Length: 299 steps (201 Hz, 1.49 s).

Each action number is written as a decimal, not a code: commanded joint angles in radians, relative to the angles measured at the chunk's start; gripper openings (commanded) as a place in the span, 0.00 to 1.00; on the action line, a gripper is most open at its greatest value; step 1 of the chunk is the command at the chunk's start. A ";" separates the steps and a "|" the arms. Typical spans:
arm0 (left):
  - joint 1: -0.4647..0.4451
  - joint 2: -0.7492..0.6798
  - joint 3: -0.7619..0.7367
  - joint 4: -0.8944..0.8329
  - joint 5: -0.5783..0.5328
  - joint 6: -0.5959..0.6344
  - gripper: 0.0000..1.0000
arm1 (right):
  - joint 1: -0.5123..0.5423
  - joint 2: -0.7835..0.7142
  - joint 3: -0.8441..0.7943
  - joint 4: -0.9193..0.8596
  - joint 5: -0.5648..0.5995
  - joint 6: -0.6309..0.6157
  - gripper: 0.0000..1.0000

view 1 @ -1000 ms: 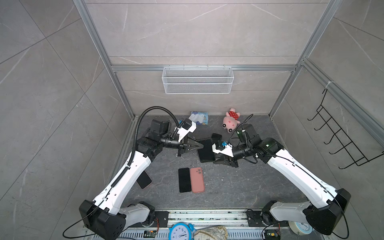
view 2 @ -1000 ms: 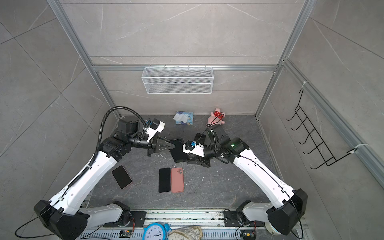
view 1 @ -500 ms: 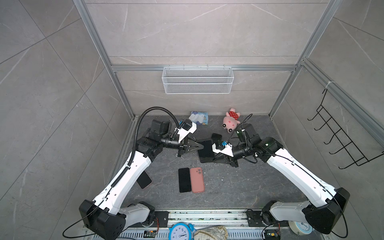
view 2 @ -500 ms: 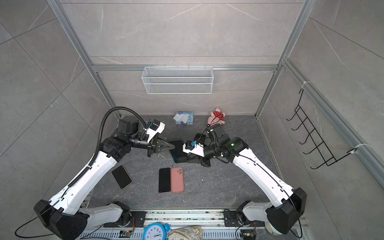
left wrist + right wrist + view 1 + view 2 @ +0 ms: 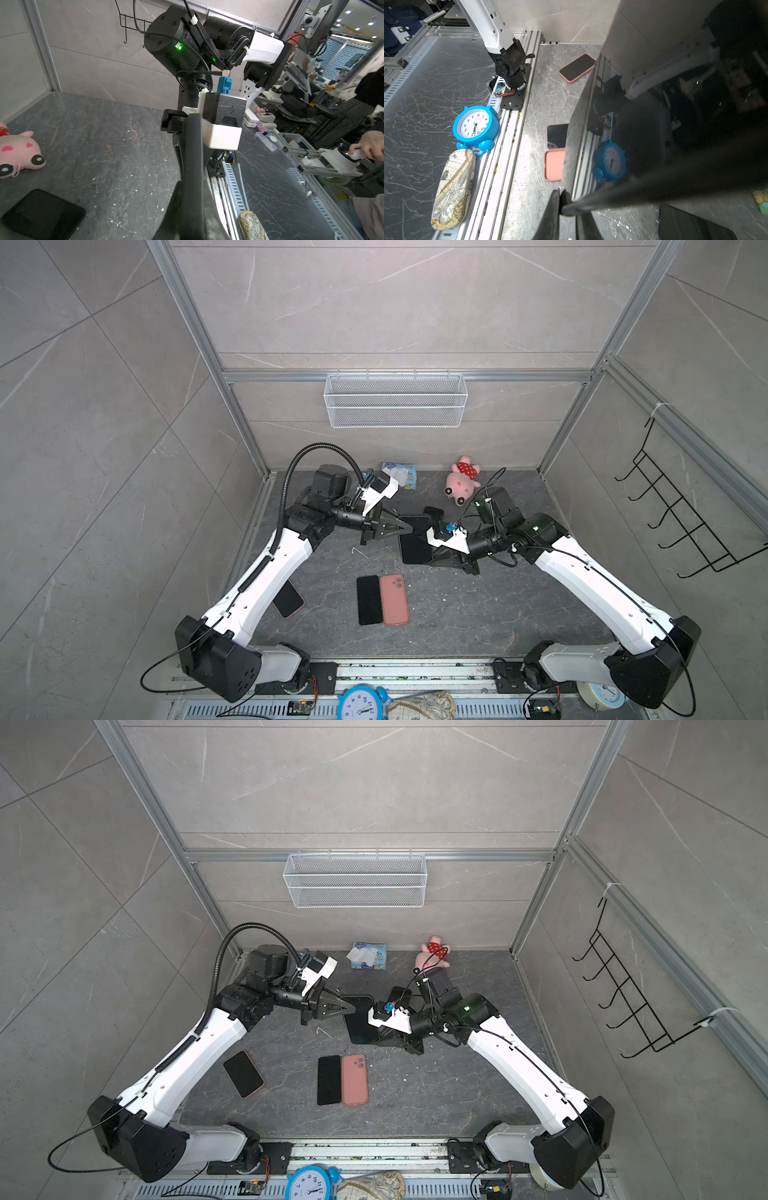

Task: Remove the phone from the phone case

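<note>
Your left fingers (image 5: pixel 392 527) are pressed together on the matte rim of the black phone case (image 5: pixel 192 158). Your right fingers (image 5: pixel 553 214) pinch the opposite side, right at a corner of the phone (image 5: pixel 633 135), whose glossy screen fills the right wrist view. Between the two arms the cased phone hangs clear of the bench (image 5: pixel 457 614), near the pink pig plush (image 5: pixel 462 483) — on the plush's side toward the arm bases. Whether the phone sits fully in its case, you cannot tell from these views.

A spare black case (image 5: pixel 432 512) lies flat on the bench between the plush and the held phone. Farther from the plush, toward the bases, a bare black phone (image 5: pixel 369 599) and an empty pink case (image 5: pixel 394 599) lie side by side, touching. A pink-cased phone (image 5: pixel 243 1073) lies well apart from the plush — beside your left arm.
</note>
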 commanded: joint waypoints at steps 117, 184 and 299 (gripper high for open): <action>-0.033 0.309 0.169 0.419 0.002 -0.258 0.00 | 0.075 0.151 0.216 0.083 -0.105 -0.213 0.00; -0.030 0.317 0.137 0.576 0.038 -0.427 0.00 | 0.041 0.055 -0.001 0.449 -0.102 -0.017 0.00; 0.099 0.020 -0.171 0.954 -0.341 -1.123 0.00 | 0.035 -0.382 -0.688 1.128 0.318 1.009 0.51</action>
